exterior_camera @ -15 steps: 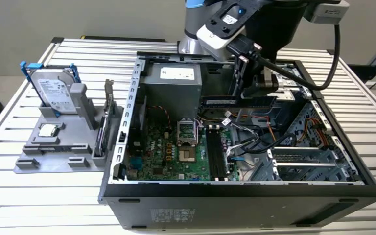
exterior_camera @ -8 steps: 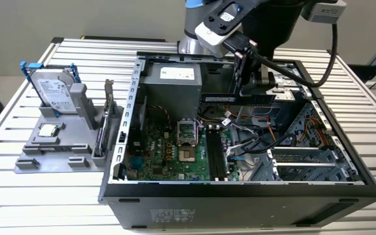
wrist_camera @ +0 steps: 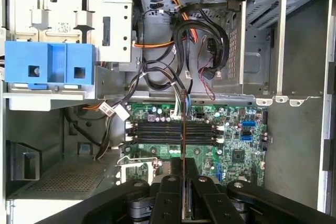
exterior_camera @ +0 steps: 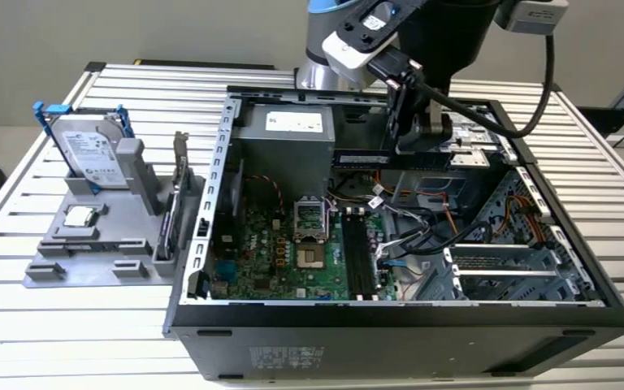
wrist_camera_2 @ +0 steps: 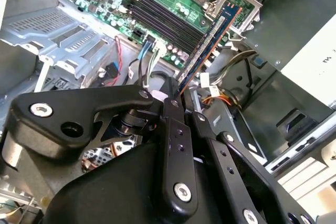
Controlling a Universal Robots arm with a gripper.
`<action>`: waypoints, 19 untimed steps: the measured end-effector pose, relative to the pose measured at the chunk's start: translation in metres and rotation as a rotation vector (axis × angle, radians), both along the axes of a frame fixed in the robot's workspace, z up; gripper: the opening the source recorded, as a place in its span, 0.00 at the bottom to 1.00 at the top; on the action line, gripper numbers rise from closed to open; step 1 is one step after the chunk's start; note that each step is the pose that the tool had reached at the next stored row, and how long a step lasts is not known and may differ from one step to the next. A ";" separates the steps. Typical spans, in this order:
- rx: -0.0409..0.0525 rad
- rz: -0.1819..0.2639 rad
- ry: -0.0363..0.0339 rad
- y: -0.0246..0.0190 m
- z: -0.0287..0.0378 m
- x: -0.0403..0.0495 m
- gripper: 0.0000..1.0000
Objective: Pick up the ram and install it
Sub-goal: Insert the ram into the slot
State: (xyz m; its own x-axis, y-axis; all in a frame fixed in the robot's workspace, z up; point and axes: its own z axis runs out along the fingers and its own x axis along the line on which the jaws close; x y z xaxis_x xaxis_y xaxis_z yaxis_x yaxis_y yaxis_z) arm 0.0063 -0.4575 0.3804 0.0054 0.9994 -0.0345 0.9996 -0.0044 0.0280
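My fingers (wrist_camera_2: 174, 124) clamp the ram (wrist_camera_2: 210, 40), crosswise to the slots (wrist_camera_2: 163, 17) below their tips; I'd turn it parallel before lowering.

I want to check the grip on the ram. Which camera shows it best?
The second wrist view: the ram shows its long bluish side, clamped in the gripper. The first wrist view sees it edge-on; the exterior view shows a dark strip.

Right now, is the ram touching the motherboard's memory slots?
Apart. In the exterior view the claw holds the ram well above the slots.
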 end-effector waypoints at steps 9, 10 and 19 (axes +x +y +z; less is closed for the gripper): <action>0.0000 0.000 0.0001 0.0083 -0.0008 0.0000 0.00; 0.0000 0.000 0.0000 0.0092 -0.0009 0.0000 0.00; 0.0001 0.000 0.0000 0.0171 -0.0019 0.0000 0.00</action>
